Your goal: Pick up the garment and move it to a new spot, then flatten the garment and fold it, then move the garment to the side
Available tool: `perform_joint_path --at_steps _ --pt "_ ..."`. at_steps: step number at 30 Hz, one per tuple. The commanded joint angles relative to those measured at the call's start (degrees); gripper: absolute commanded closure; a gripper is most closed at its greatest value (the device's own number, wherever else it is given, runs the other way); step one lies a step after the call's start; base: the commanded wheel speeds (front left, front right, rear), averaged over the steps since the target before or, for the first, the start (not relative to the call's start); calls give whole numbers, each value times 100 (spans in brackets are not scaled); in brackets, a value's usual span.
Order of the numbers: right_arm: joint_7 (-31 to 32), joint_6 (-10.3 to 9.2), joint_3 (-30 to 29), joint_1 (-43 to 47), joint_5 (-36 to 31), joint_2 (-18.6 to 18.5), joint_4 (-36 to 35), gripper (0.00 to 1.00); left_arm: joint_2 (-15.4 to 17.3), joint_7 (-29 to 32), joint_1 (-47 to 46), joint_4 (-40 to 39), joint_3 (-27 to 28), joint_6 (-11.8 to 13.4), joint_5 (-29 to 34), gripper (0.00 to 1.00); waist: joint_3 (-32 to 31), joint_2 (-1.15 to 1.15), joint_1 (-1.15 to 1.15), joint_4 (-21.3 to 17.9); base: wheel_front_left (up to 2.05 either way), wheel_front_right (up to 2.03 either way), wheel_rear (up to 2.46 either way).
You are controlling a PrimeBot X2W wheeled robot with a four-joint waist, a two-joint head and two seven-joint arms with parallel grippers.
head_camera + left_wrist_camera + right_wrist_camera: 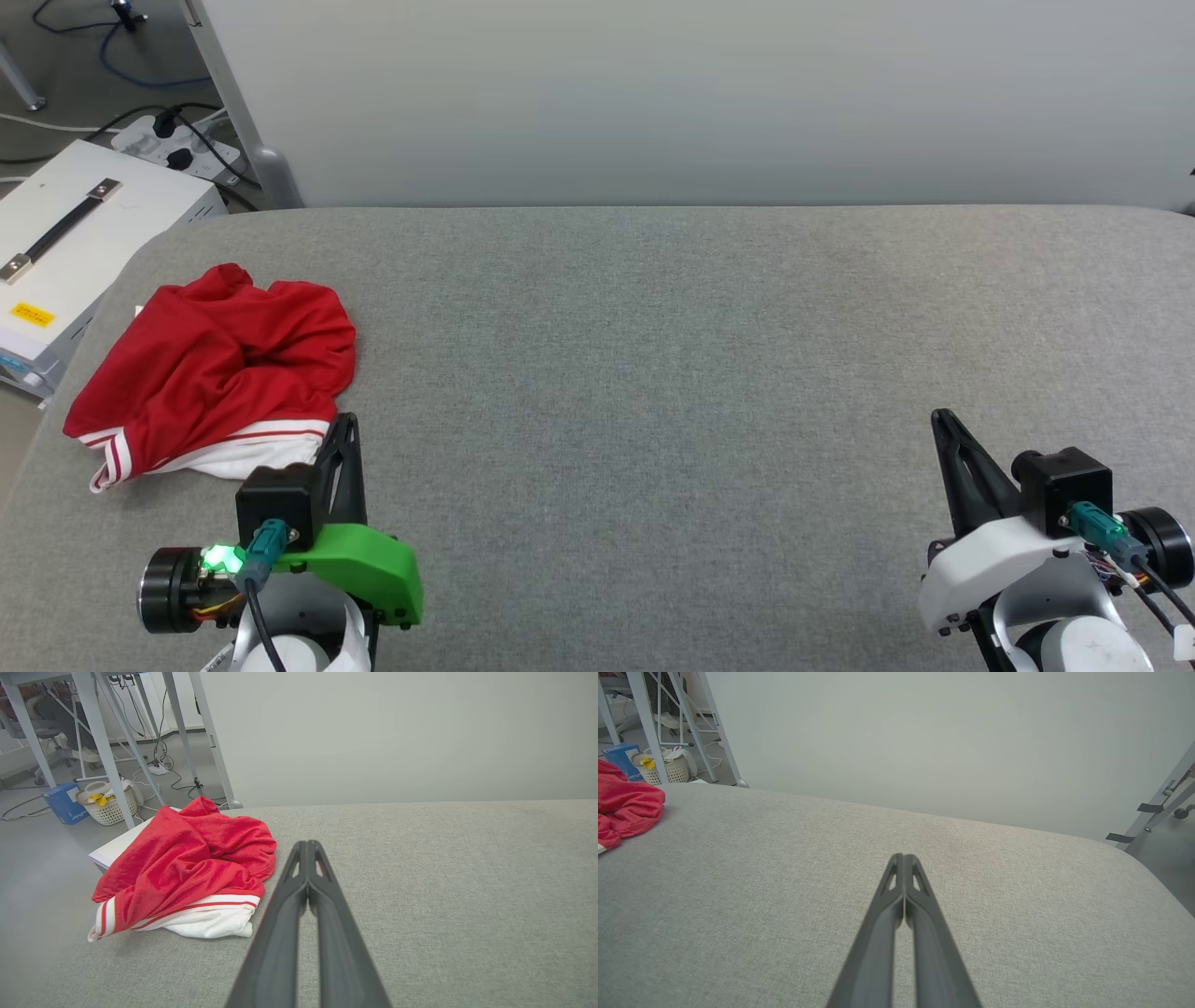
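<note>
My left jaws are pressed together and empty, pointing across the grey desk (444, 882). Just beside them on the left, the garment (187, 868) lies in a crumpled red heap, with white red-striped trim on its near side. Beyond it, a white basket (110, 807) and a blue box (63, 805) sit on the floor.

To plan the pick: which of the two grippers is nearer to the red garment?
The left gripper, on the green mount, close beside the garment; the right gripper is far across the surface.
</note>
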Motion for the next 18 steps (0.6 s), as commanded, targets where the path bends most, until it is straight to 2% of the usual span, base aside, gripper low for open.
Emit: perform_joint_path --at_steps 1,18 --pt "17 -5 -2 61 -60 -5 -20 100 -30 -4 64 -12 4 26 55 100 0 64 0 0 0 0 0" --pt "17 -5 -2 61 -60 -5 -20 100 -30 -4 64 -12 4 26 55 100 0 64 0 0 0 0 0"
